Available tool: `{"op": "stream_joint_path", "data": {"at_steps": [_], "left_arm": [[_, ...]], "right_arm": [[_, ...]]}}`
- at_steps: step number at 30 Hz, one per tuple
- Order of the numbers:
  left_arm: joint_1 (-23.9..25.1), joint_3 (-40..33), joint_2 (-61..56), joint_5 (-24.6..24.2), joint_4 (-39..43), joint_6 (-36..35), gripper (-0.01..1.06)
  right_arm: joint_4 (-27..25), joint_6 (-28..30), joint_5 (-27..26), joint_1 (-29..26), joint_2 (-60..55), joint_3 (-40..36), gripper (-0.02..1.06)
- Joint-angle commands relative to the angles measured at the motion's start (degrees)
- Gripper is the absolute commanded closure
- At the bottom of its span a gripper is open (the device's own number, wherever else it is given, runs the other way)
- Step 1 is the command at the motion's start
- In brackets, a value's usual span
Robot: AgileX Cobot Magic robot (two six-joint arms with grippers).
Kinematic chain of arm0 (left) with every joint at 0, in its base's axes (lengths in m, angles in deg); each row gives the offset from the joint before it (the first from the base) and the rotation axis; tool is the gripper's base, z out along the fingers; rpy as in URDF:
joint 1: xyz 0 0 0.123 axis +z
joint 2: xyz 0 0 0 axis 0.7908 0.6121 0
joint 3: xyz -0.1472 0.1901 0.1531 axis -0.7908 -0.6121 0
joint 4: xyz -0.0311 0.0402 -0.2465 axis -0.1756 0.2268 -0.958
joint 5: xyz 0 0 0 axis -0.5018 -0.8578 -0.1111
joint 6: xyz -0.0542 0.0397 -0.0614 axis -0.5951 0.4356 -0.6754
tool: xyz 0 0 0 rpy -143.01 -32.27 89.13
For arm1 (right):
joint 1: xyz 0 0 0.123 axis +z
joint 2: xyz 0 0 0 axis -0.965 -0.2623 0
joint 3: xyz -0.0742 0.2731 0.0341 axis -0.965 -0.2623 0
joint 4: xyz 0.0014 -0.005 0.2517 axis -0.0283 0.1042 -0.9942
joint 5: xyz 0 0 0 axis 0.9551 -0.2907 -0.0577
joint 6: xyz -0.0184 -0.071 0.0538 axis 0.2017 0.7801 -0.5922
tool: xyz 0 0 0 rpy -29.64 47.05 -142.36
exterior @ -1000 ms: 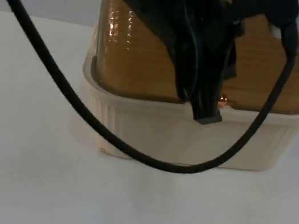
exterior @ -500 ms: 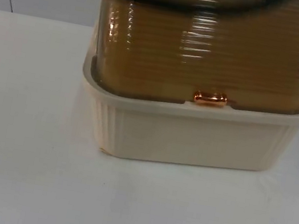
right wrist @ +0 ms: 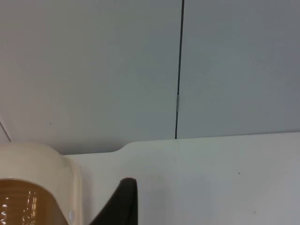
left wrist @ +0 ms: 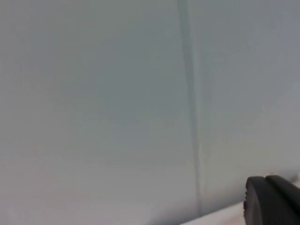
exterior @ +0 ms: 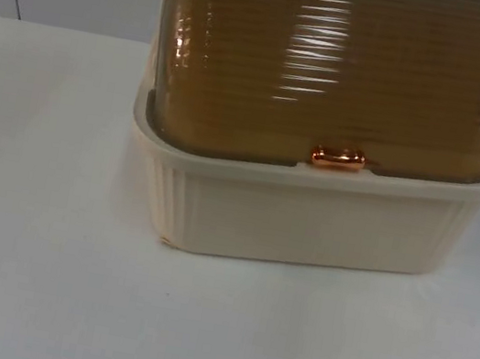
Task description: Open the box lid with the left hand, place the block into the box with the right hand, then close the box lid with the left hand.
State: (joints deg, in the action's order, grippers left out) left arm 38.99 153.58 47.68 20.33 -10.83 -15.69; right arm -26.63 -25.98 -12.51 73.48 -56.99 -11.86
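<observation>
Box on worktop, amber lid shut, handle at front. Left pincer faces wall; right pincer beside box. Grip state of both: cannot tell

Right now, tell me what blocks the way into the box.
The amber domed lid is shut over the cream box, its copper handle down at the front rim. It closes the opening; nothing else visible stands in the way.

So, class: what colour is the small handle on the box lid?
Shiny copper-orange handle, on the amber lid; clearest in the top view.
</observation>
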Motion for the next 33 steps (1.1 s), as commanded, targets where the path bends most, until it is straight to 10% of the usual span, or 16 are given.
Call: {"op": "stream_joint_path", "data": {"at_steps": [1, 10, 24, 28, 30, 33], "left_arm": [[2.93, -0.12, -0.68, 0.12, -3.21, -0.8, 1.05], [14.09, -0.12, -0.46, -4.48, -6.45, -2.29, 1.05], [14.09, -0.12, -2.71, -5.78, -6.0, -1.8, 1.05], [14.09, -0.12, -2.71, -6.36, -5.75, 1.21, 0.76], [14.09, -0.12, -2.71, -5.89, -6.36, 0.95, 0.11], [14.09, -0.12, -2.83, -6.02, -6.88, 0.26, 0.02]], "right_arm": [[0.01, -0.15, -0.08, -0.13, 0.34, 0.28, 0.01], [0.01, -0.15, -0.08, -0.13, 0.34, 0.28, 0.01], [0.01, -0.15, 0.05, -0.13, 0.34, 0.28, 0.01], [0.01, -0.15, 0.26, -0.13, 0.34, 0.28, 0.01], [0.01, -0.15, 0.26, -0.13, 0.34, 0.28, 0.01], [0.01, -0.15, 0.26, -0.13, 0.34, 0.28, 0.01]]}}
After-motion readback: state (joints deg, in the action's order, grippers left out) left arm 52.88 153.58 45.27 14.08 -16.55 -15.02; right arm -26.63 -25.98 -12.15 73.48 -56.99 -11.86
